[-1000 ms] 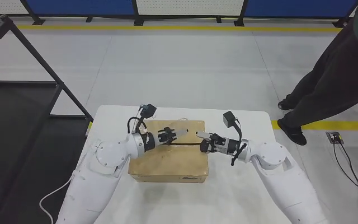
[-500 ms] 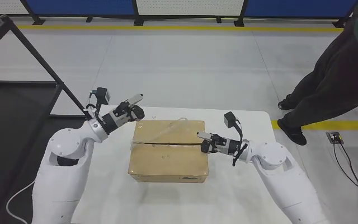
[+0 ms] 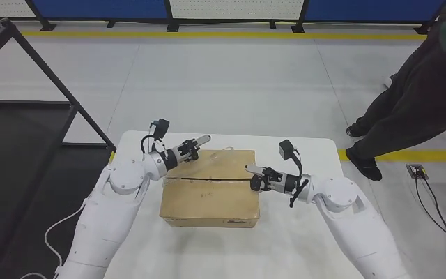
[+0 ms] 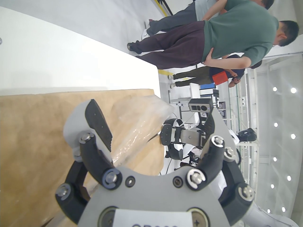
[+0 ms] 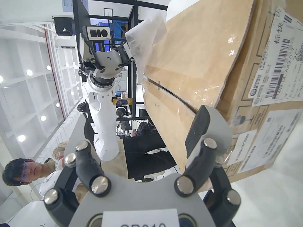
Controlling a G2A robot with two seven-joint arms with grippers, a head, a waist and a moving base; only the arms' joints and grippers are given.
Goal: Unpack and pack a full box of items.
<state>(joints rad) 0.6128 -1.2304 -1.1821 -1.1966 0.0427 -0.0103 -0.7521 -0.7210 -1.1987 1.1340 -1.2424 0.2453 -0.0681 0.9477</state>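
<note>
A pale grey floor (image 3: 230,84) is laid out beyond the fingers (image 4: 98,121) of the left gripper (image 4: 151,107), and is crossed by a yellow line (image 3: 209,33) before blue wall panels (image 3: 97,8). A white table (image 3: 317,152) is set beneath them. White shelving (image 5: 23,55), lit by round lamps (image 5: 29,72), is seen past the right gripper (image 5: 142,114).

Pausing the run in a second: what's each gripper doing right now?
Left gripper: open, holding nothing.
Right gripper: open, holding nothing, beside the box.
</note>
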